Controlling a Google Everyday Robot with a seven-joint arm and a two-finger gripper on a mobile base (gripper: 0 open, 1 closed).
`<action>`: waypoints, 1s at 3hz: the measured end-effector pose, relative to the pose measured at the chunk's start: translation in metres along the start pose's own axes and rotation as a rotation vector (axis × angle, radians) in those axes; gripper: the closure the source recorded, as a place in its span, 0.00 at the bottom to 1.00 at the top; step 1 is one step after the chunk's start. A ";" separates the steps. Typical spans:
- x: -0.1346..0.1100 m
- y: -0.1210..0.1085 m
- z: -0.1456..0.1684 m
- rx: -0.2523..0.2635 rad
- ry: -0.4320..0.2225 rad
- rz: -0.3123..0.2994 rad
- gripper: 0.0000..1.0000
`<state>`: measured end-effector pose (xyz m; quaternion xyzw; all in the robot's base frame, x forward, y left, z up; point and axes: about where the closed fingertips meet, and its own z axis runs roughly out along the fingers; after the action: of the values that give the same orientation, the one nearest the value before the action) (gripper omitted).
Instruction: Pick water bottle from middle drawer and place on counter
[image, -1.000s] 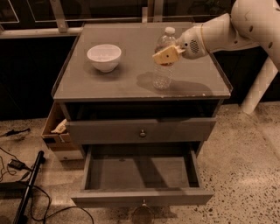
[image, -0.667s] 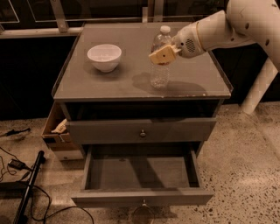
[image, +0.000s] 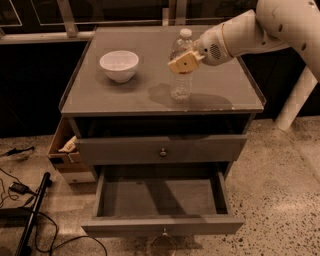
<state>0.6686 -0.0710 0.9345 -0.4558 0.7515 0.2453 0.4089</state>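
The water bottle stands upright, clear with a white cap, on the right middle of the counter. Its base is at or just above the surface. My gripper reaches in from the upper right on the white arm. Its tan fingers are closed around the bottle's upper body. The middle drawer is pulled open below, and its grey floor holds nothing.
A white bowl sits on the counter's left side. A closed drawer front with a round knob is above the open drawer. A cardboard box stands left of the cabinet, with cables and a black rod on the floor. A white post stands at the right.
The gripper and the bottle have shifted slightly left over the counter. The drawer and the bowl have not moved.
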 end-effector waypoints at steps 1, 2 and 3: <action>0.003 -0.002 0.000 -0.008 -0.010 0.024 1.00; 0.008 -0.003 0.002 -0.020 -0.018 0.050 1.00; 0.010 -0.003 0.004 -0.024 -0.018 0.055 1.00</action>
<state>0.6700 -0.0740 0.9243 -0.4378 0.7569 0.2696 0.4034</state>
